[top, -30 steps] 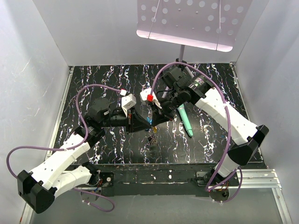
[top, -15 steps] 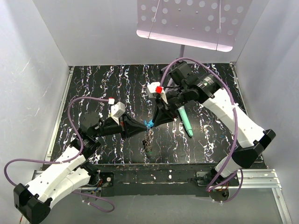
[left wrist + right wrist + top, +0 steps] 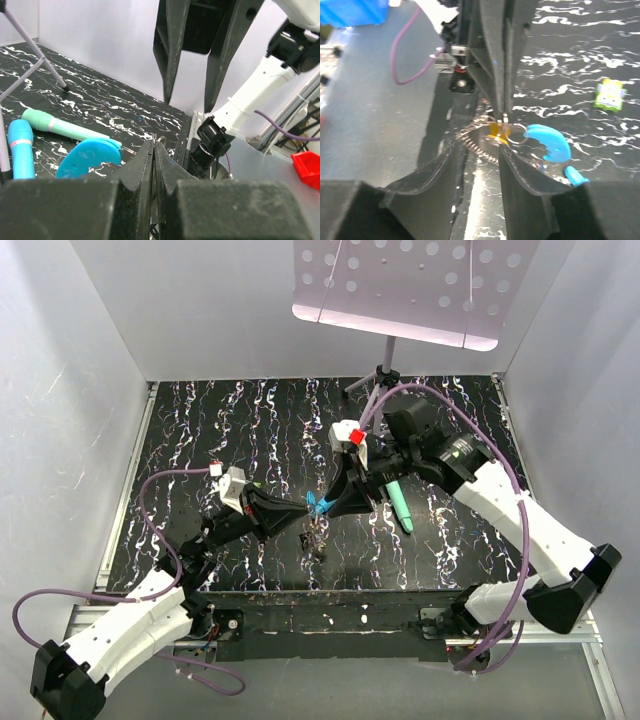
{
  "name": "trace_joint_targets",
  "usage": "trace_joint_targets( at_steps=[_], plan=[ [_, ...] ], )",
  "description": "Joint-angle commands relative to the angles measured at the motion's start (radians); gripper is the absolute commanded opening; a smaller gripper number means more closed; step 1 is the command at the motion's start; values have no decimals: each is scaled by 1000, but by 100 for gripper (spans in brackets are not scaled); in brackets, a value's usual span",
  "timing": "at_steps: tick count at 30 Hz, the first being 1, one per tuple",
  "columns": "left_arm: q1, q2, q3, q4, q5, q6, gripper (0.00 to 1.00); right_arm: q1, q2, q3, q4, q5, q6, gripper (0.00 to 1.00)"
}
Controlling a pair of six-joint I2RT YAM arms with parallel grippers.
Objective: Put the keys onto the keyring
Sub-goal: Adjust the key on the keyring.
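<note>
Grey chain-like keyring (image 3: 475, 145) with blue key beside it, apparently pinched by left gripper (image 3: 501, 112), right gripper (image 3: 187, 102) released

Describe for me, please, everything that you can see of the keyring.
The keyring is a grey, metallic-looking, chain-like loop. It hangs over the marbled black table from the shut left gripper, which pinches it beside a yellow key head. The right gripper has its jaws open on either side of the chain. Contact cannot be told, nor whether the loop's low end reaches the table.
</note>
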Motion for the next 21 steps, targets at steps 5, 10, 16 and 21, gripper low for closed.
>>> trace_joint_targets(
  at_steps=[5, 10, 16, 21],
  plan=[
    [0, -37, -117, 306, -203, -130, 0, 75, -189, -292, 619, 321, 300, 52],
    [0, -17, -187, 431, -255, -157, 0, 106, -176, -313, 666, 390, 308, 50],
    [0, 6, -211, 498, -269, -149, 0, 118, -128, -314, 679, 424, 329, 45],
    [1, -2, -223, 503, -289, -132, 0, 120, -108, -312, 665, 444, 335, 44]
  ],
)
